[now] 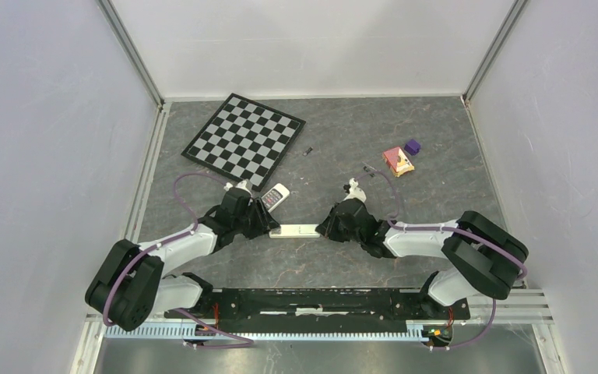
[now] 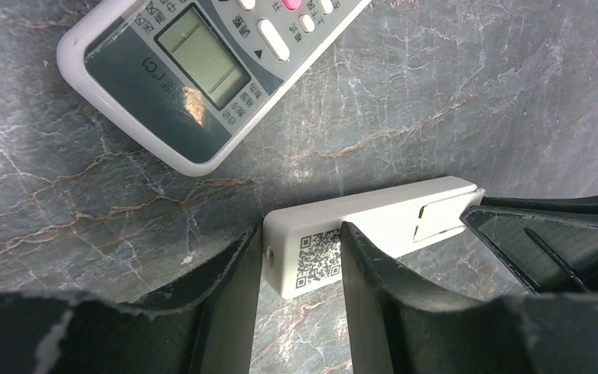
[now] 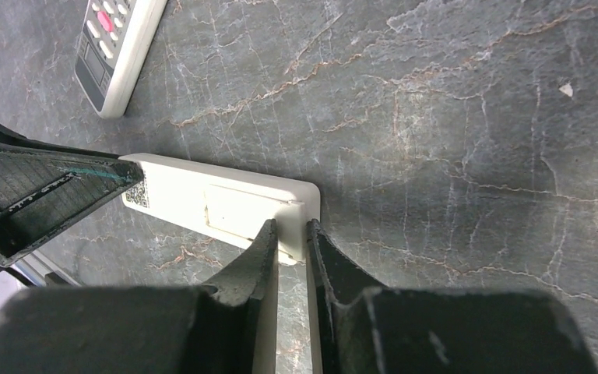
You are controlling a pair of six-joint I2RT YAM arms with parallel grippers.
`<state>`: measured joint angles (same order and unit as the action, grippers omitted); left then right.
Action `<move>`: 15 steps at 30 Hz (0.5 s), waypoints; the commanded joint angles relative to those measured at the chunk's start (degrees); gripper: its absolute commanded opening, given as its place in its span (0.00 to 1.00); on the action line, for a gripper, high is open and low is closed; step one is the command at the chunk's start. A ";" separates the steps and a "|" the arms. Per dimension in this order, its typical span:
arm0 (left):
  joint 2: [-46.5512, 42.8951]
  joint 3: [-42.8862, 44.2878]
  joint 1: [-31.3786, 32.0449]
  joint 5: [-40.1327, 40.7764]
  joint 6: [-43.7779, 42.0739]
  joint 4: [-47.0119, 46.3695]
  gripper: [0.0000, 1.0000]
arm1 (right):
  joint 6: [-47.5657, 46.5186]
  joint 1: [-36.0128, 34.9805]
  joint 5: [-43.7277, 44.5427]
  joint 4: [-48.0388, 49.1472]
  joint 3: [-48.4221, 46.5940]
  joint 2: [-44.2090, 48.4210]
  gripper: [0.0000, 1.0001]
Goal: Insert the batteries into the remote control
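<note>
While the slim remote [image 1: 296, 231] lay face down on the table [image 1: 436, 195], its long axis ran between our tools, its cover [image 3: 237, 206] toward the right. Our left tool [image 2: 302, 234] straddled the other end half-open, and the right tool [image 3: 291, 227] sat narrow at the cover end; we couldn't tell either's grip.

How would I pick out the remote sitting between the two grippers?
On the dark marbled table, look nearer the arms than the chessboard, between the left gripper and right gripper. The slim white remote lies there face down, QR sticker showing; the wider remote beside it shows a screen and buttons.
</note>
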<state>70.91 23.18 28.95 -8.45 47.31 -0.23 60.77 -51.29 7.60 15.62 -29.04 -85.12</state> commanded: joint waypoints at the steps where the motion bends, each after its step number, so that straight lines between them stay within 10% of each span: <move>1: 2.15 -2.13 1.20 -0.54 2.17 3.21 0.47 | -0.53 -1.54 -1.68 -10.43 2.62 -1.49 0.12; 15: 1.86 -2.74 1.20 -0.74 2.18 2.94 0.45 | 0.73 -1.36 -1.77 -14.97 2.50 -2.49 0.08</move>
<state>70.91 23.05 28.99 -8.03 47.97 -0.58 61.78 -51.40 7.66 15.00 -28.71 -84.68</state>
